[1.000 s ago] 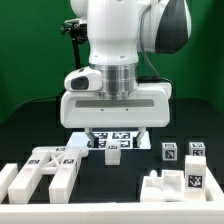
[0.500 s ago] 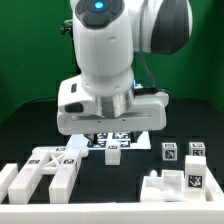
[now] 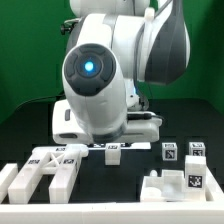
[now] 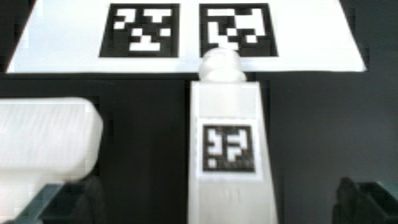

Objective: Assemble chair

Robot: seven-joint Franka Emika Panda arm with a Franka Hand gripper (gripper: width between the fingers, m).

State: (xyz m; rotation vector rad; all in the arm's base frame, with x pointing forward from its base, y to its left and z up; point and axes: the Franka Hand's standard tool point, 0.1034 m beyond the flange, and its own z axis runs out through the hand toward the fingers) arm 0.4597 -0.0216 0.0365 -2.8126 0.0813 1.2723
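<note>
Swung lower than before, the wide-open gripper (image 4: 210, 205) is being centred over the chair leg (image 4: 226, 140), laid lengthwise toward the marker board (image 4: 54, 38).

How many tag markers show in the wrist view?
3. One tag and a second tag sit side by side on the marker board; a third tag is on the long chair part. More may lie outside the frame.

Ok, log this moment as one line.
hand open, empty | above chair part | peg end toward marker board
</note>
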